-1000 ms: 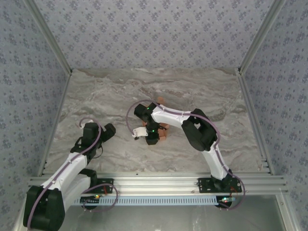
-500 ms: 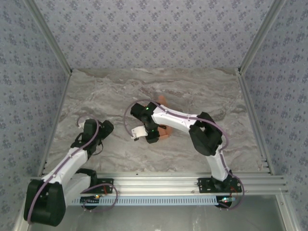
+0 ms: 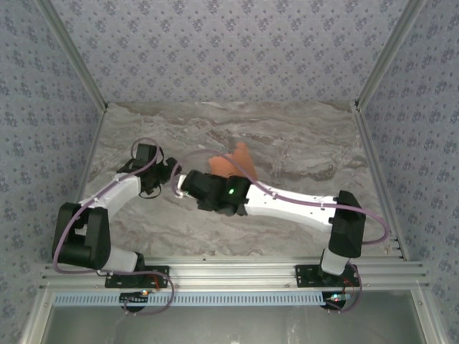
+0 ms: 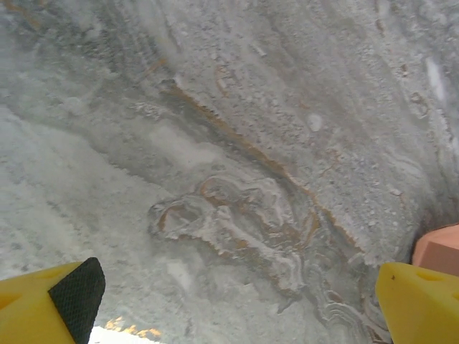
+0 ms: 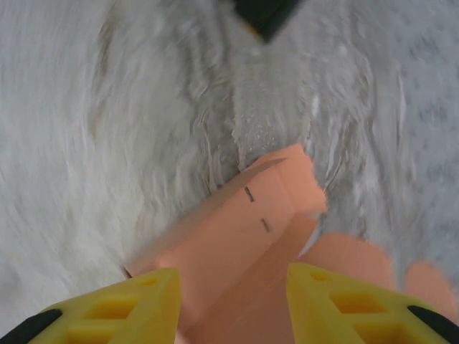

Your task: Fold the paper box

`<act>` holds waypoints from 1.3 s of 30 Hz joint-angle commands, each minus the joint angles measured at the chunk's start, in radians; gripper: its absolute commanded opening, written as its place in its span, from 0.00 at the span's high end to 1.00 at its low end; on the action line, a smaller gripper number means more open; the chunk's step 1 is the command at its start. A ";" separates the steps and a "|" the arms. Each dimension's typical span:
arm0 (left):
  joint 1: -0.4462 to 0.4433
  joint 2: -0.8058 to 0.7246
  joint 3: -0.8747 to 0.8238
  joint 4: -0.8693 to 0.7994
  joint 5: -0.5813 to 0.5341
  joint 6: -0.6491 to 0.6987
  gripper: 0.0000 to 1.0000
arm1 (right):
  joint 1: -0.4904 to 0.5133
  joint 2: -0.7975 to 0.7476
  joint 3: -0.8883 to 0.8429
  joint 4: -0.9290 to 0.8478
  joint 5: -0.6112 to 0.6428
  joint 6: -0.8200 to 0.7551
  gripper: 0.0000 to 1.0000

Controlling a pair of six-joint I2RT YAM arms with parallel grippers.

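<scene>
- Right wrist view: the paper box (image 5: 244, 229) sits lower middle of the frame, a part-folded salmon ridge running up beyond the right gripper (image 5: 233, 278) fingers. They're partway apart, hovering well above it, not pinching it.
- Top external view: the box is mid-frame on the marble table (image 3: 308, 143), just above the right wrist.
- Left wrist view: left gripper (image 4: 237, 287) is spread wide, holding nothing, with a card corner at the right edge.
- Handling guess: light thin card, springy at the creases, slides easily, dents if squeezed. I'd pinch a flap edge near a crease while the other gripper pins the base.
</scene>
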 commanded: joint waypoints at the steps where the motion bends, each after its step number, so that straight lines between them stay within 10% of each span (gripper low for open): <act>1: 0.017 -0.003 0.022 -0.111 -0.049 0.029 0.01 | 0.011 0.055 0.087 -0.175 0.193 0.851 0.55; 7: 0.042 0.019 0.053 -0.197 -0.049 0.043 0.01 | -0.045 0.068 -0.033 -0.124 -0.048 1.342 0.37; 18: 0.061 -0.151 -0.080 -0.167 -0.066 -0.002 0.01 | -0.166 0.149 -0.182 -0.088 -0.359 1.829 0.39; 39: 0.061 -0.273 -0.172 -0.173 -0.025 0.000 0.01 | -0.245 0.020 -0.340 -0.087 -0.342 1.983 0.33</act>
